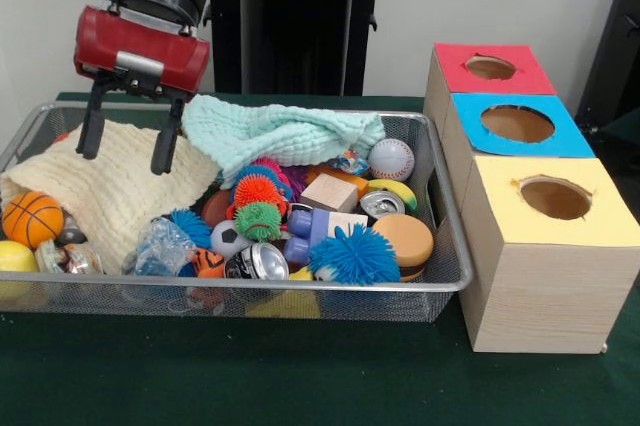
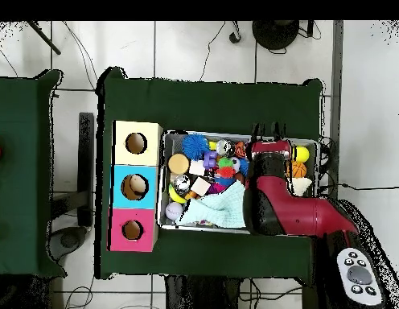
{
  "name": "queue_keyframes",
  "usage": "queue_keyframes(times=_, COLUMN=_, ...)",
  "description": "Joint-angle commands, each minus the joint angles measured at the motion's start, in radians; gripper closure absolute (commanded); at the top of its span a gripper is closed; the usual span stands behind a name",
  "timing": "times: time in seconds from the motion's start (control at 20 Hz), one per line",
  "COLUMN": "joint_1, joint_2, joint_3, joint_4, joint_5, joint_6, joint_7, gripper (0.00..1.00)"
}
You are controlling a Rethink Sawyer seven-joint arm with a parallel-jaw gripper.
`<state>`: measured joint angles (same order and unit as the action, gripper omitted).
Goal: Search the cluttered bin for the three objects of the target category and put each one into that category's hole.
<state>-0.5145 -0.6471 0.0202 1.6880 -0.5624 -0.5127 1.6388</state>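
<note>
A crumpled bottle (image 1: 160,246) lies below the spread fingers (image 1: 165,151).

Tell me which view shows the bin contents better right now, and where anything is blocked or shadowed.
Front view: bin evenly lit, contents sharp, open gripper over the yellow cloth. Overhead view: the arm covers part of the bin, items small.

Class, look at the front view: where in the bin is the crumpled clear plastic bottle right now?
The bottle lies near the bin's front rim, left of centre, below the cream cloth and beside the blue spiky ball.
</note>
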Motion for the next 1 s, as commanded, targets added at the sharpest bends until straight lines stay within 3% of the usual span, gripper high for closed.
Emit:
queue_keyframes(times=0.05, joint_1=-0.044, joint_2=0.056, joint_3=0.185, joint_4=0.019, joint_5=-0.102, joint_6=-0.091, joint_7=0.269, gripper=0.00)
queue_keyframes(times=0.7, joint_1=-0.039, joint_2=0.147, joint_3=0.195, joint_4=-0.062, joint_5=-0.110, joint_6=-0.158, joint_7=0.228, gripper=0.00)
queue_keyframes(times=0.85, joint_1=-0.018, joint_2=0.157, joint_3=0.161, joint_4=-0.068, joint_5=-0.062, joint_6=-0.173, joint_7=0.200, gripper=0.00)
queue_keyframes(times=1.0, joint_1=-0.018, joint_2=0.172, joint_3=0.161, joint_4=-0.092, joint_5=-0.061, joint_6=-0.166, joint_7=0.197, gripper=0.00)
